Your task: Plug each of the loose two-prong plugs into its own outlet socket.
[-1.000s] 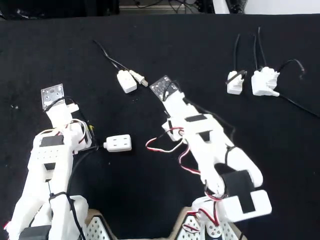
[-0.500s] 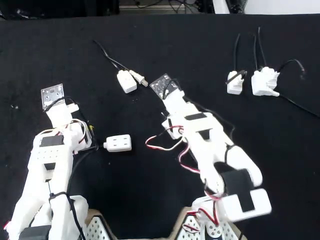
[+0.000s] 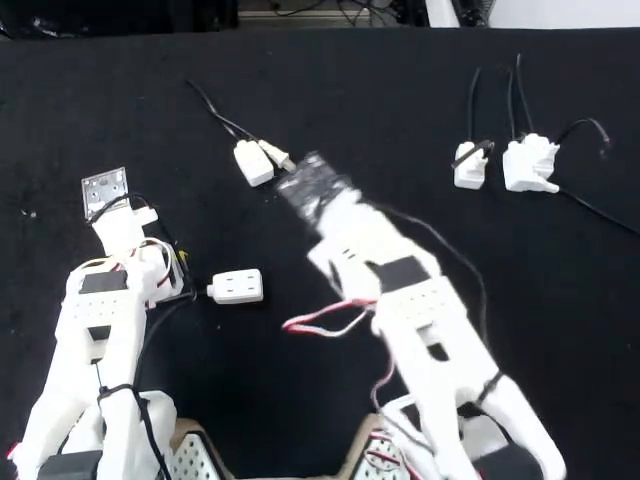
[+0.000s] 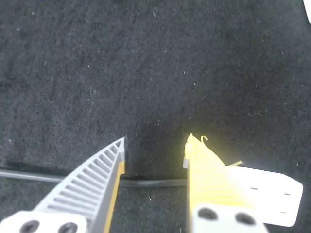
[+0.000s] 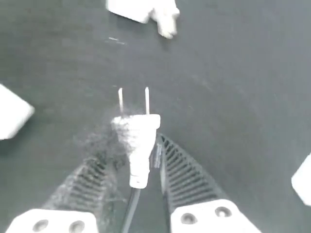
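My right gripper [image 5: 135, 146] is shut on a white two-prong plug [image 5: 136, 132]. Its prongs [image 5: 133, 99] point away from the wrist and its dark cord trails back between the fingers. From above, that gripper [image 3: 312, 186] sits mid-table, just right of a white socket [image 3: 251, 163] with a cabled plug [image 3: 276, 153] lying against it. A loose white outlet socket [image 3: 239, 286] lies between the arms. My left gripper [image 4: 154, 145] is open at the far left [image 3: 105, 190], low over the cloth, with a thin black cord [image 4: 150, 182] crossing between its fingers.
Two more white sockets with black cords [image 3: 468, 166] [image 3: 530, 163] lie at the back right. White blocks [image 5: 141, 9] [image 5: 12, 116] lie ahead of and beside the held plug. A black cloth [image 3: 400, 90] covers the table.
The right arm has lifted and drawn its elbow toward the near edge, carrying its gripper a little toward the socket at the back. The left arm has kept still.
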Tool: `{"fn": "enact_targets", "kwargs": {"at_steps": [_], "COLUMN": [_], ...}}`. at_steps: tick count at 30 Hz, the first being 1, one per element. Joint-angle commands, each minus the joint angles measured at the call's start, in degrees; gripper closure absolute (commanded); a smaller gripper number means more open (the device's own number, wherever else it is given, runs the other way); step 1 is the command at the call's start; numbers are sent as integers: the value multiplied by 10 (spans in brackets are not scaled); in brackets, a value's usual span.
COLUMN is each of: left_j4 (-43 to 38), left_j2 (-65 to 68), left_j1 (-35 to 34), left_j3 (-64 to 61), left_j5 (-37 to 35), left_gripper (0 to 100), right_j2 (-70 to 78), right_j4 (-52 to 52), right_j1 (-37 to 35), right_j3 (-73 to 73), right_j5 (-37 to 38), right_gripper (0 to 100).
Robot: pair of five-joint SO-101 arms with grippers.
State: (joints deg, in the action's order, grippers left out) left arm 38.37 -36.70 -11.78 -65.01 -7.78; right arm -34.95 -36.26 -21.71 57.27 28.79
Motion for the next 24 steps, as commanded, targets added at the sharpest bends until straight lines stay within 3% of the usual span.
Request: {"fn": "enact_targets", "kwargs": {"at_steps": [1, 5, 9, 15, 24], "left_j4": [-4, -4, -3, 25, 62], "left_j2": [-21, -21, -22, -22, -23], "left_j1": [-22, -81, -115, -75, -40], "left_j3": [5, 9, 11, 29, 52], "left_j5": [-21, -56, -81, -78, -52], "left_gripper": [791, 790, 790, 790, 790], "right_j2": [-45, -44, -44, -36, 106], "right_j4": [-54, -9, 96, 258, 272], "right_j1": [-97, -179, -213, -214, -198], "right_j3": [-64, -51, 17, 121, 51], "right_j5": [9, 9, -17, -91, -92], "right_gripper": [988, 988, 988, 988, 988]}}
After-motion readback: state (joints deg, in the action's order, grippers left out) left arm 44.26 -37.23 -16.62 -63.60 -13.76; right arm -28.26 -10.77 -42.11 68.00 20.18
